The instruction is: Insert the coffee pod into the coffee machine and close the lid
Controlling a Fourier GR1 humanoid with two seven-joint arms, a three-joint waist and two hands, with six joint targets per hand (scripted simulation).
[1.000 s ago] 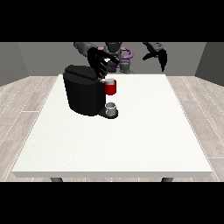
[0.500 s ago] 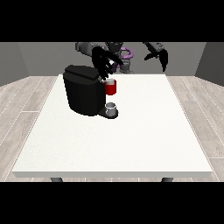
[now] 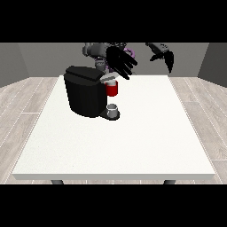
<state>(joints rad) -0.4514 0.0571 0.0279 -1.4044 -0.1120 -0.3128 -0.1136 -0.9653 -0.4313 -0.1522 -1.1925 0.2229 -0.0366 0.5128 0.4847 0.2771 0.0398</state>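
Note:
A black coffee machine [image 3: 85, 92] stands on the white table [image 3: 133, 133], left of the middle. Its red pod holder [image 3: 112, 88] juts out to the right, with a grey lid flap [image 3: 109, 78] lying low over it. A small grey cup [image 3: 113, 111] sits on the machine's base. The hand at the view's left [image 3: 119, 61] hovers above the pod holder with its fingers spread and straight, holding nothing. The hand at the view's right [image 3: 165, 56] hangs in the air beyond the table's far edge, fingers relaxed and pointing down. No separate coffee pod shows.
The robot's torso [image 3: 108, 48] with purple parts is behind the machine at the table's far edge. Wooden floor surrounds the table on both sides.
The hand at the view's left has moved right above the pod holder, its fingers spreading. The hand at the view's right has stayed almost still.

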